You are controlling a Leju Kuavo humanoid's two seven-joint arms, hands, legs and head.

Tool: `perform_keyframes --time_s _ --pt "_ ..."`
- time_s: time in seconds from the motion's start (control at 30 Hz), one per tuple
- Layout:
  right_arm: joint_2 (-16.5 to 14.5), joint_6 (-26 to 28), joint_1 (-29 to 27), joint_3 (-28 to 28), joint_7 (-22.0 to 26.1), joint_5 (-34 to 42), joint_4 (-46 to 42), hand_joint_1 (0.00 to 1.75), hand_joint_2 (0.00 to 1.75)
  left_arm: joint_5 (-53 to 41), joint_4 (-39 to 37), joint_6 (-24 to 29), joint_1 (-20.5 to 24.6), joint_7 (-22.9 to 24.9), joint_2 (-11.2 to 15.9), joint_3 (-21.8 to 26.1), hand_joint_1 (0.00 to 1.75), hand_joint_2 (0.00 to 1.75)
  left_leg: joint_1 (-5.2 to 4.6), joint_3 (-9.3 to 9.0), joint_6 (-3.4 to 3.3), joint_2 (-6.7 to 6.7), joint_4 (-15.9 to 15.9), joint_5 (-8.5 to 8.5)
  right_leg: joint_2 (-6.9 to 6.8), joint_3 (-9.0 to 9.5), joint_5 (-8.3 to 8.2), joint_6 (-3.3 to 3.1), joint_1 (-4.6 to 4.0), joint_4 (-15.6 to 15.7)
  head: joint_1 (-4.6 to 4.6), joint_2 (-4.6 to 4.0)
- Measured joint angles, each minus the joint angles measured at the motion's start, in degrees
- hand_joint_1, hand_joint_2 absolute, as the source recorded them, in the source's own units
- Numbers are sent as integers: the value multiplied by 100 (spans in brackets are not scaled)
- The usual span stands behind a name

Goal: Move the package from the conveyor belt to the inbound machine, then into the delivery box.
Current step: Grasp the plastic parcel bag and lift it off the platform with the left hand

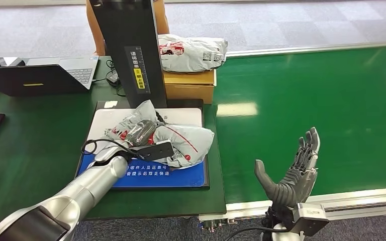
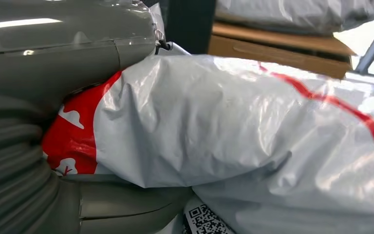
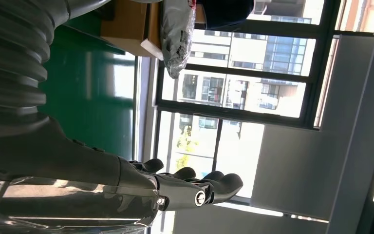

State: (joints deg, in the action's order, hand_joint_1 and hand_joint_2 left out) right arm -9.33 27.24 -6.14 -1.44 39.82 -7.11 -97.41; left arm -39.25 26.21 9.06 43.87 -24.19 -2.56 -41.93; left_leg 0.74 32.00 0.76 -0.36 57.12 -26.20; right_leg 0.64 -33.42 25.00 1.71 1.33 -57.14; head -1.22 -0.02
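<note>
Grey plastic with red print, your package (image 1: 173, 140) lies on the inbound machine's platform (image 1: 193, 178), the left hand (image 1: 141, 133) gripping it. Your left wrist view adds what looks like a QR label (image 2: 205, 220) under it. Over the conveyor belt (image 1: 331, 100), the right hand (image 1: 291, 173) is spread, holding nothing.

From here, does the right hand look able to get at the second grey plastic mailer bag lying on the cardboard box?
Probably not without a long reach: the right hand hovers open at the near edge of the green conveyor belt, while that grey mailer bag lies on the cardboard box at the far side. Nothing blocks the path.
</note>
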Motion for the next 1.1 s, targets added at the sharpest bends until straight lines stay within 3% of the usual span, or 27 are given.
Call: perform_keyframes --time_s 0.13,0.67,1.1 --pt "0 -27 3 0 0 -32 14 0 175 110 264 330 -244 -96 76 270 175 175 0 6 0 0 0 0 -1 -7 0 -1 -1 0 1 0" --pt "0 -8 30 1 -21 -39 31 0 175 171 731 516 -565 -179 203 651 175 175 0 23 0 -2 0 0 -2 -22 1 -1 0 0 0 0" --pt "-8 -34 65 19 -190 -226 33 0 175 460 3382 934 -2010 -509 535 1929 175 175 0 52 1 -1 0 0 -2 -51 3 1 0 -1 0 0"
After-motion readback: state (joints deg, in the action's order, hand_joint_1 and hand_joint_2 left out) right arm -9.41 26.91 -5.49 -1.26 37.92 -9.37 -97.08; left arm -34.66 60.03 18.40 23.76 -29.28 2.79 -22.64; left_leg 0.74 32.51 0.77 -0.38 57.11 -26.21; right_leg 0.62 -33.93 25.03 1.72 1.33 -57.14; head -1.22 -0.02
